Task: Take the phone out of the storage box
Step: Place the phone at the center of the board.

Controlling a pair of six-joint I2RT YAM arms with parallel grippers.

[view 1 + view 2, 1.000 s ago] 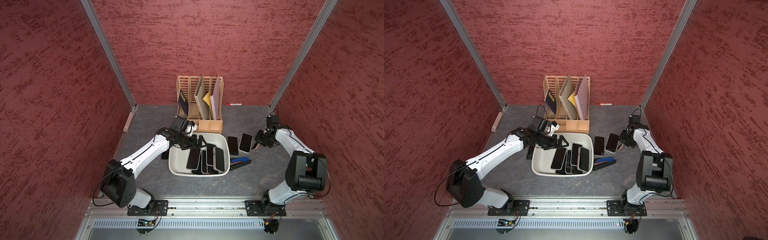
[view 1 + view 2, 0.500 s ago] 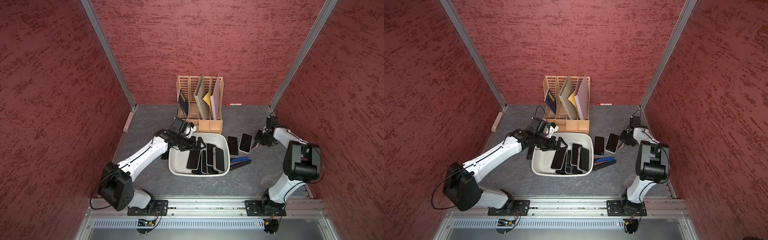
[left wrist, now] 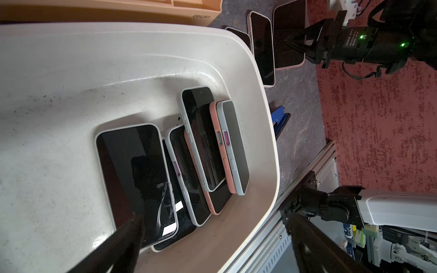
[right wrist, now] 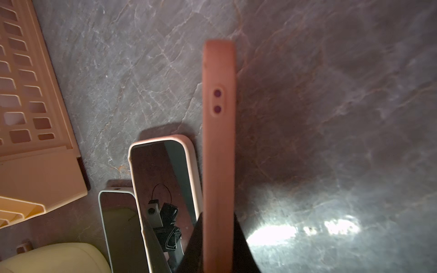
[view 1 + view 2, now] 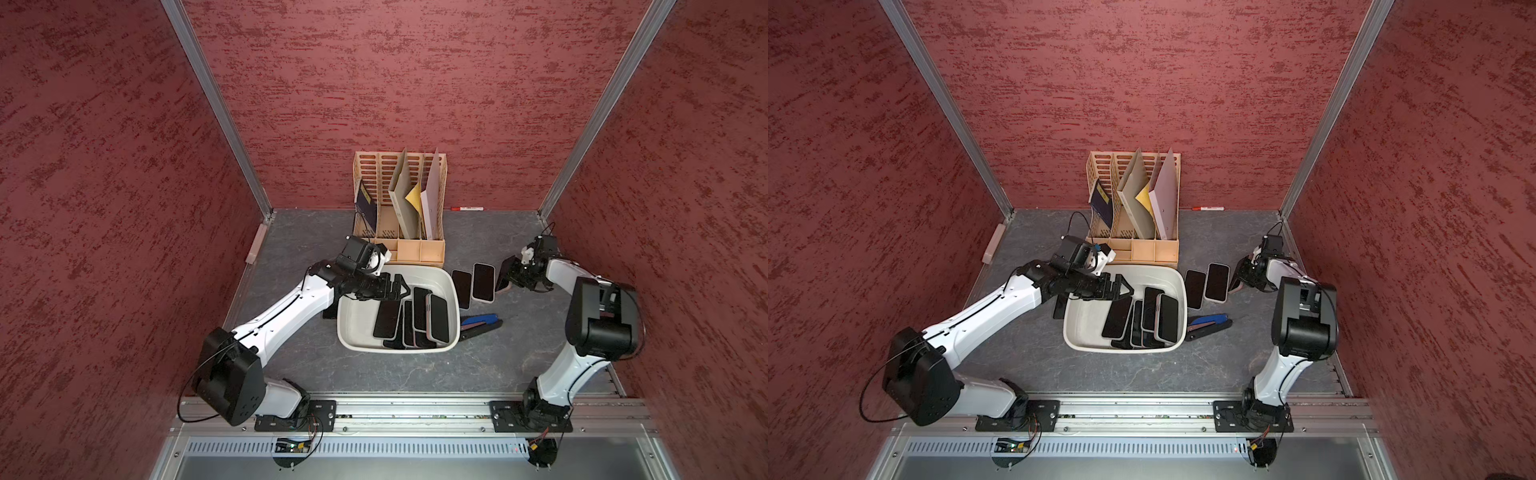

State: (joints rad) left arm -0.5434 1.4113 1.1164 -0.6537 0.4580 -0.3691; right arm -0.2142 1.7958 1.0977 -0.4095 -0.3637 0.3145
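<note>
**Slick glass, thin grips: watch both arms**

Your right gripper is clenched on a pink-cased phone. It holds the phone on its thin edge near the desk's right edge, just beside two phones lying flat outside the storage box. The case looks soft and matte, but the pinch sits at one end only. I judge the phone could pivot in the grip, or topple onto its neighbour's glass when let go.

Your left gripper hangs released over the box's far side. The box sits mid-desk, in front of the slotted file rack. Below the gripper, the boxed phones are rounded slabs with glossy black screens, overlapping on smooth, scuffed off-white plastic. Phones lying flat offer little edge to grip, so the fingers may skid, drag a neighbour along, or shove the light tub.
</note>
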